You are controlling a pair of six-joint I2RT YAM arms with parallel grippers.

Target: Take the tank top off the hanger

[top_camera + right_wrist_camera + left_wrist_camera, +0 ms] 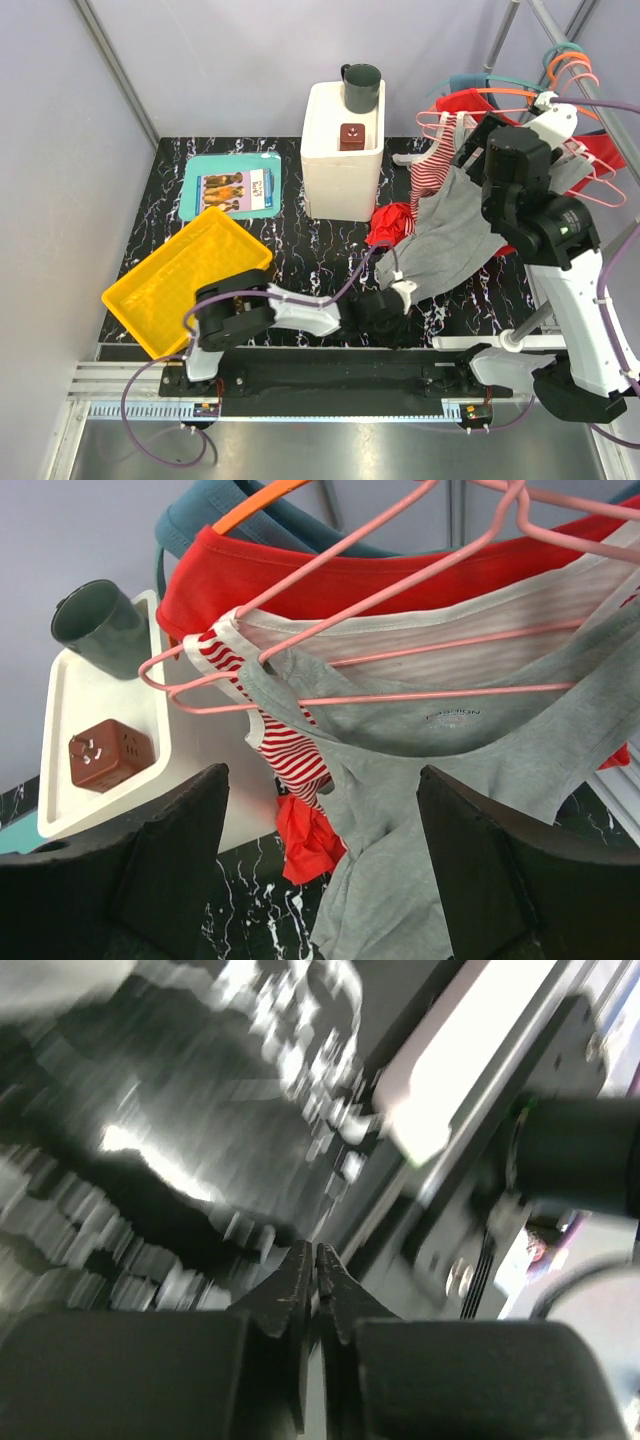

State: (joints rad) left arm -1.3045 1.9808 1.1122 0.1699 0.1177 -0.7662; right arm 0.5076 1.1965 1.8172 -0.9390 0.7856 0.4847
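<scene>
Spot grey tank top (455, 235) at 2 o'clock in the top view, still hung on the lowest pink hanger (450, 693), with hem sagging toward the tabletop (300, 250). Note right end effector (322, 810) high in front of the neckline, spread wide, gripping nothing. Note left end effector (316, 1260) low near 6 o'clock, pinched closed on nothing visible (wrist view badly blurred).

Judge step in hand as closing on the fabric. Aim for the strap at 9 o'clock of the hanger in the right wrist view, just under the wire, never on the wire. Pinch grey cloth only; steer clear of striped top (290, 755) touching behind. Then draw strap outward past the hanger tip before lowering, to avoid swinging or unhooking the hanger.
</scene>
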